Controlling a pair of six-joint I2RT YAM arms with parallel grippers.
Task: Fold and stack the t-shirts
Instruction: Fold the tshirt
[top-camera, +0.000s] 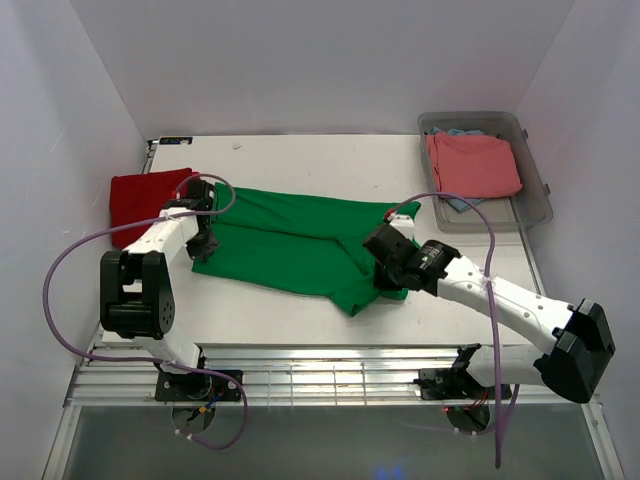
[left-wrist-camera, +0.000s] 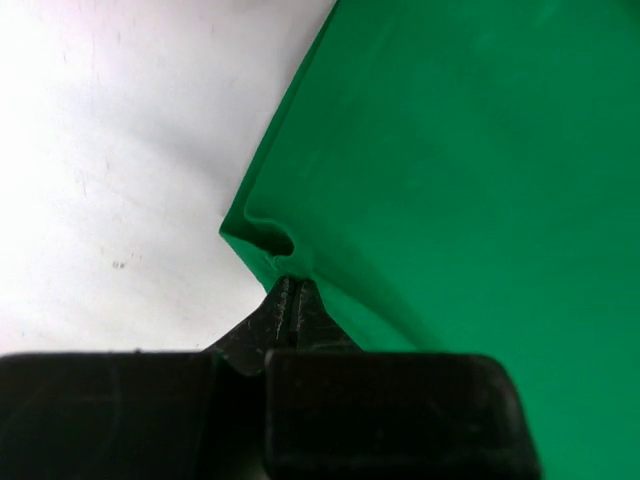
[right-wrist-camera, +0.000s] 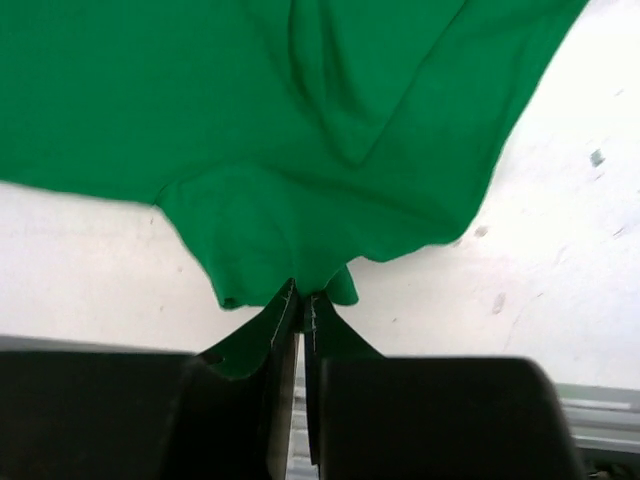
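Left gripper (top-camera: 203, 243), seen from above, is gripping the left edge of the green tee (top-camera: 300, 240), and the right gripper (top-camera: 388, 283) is sitting on the near right corner of the same tee. This tee is lying spread on the table (top-camera: 300, 150) between the two grippers, mostly flat, with some creases running toward the right gripper. A red tee (top-camera: 140, 197) is lying just beside the left gripper, on the side away from the green tee, and it is looking already folded. Well beyond the right gripper, a bin (top-camera: 537, 195) is holding a pink tee (top-camera: 472, 165) with a blue tee (top-camera: 455, 204) under it.

From the left wrist, the jaws are standing clenched, and a small curl of the green hem seems to be nipped right at their tips. The cloth is spreading away to the right of them, and bare table is showing on their left.

From the right wrist, the jaws are gripping a corner of green cloth, which is fanning out ahead of them.

I am judging the task to be less than half done. The red tee seems finished. The green tee is being held at two points but is not yet folded. The pink and blue ones are waiting in the bin.
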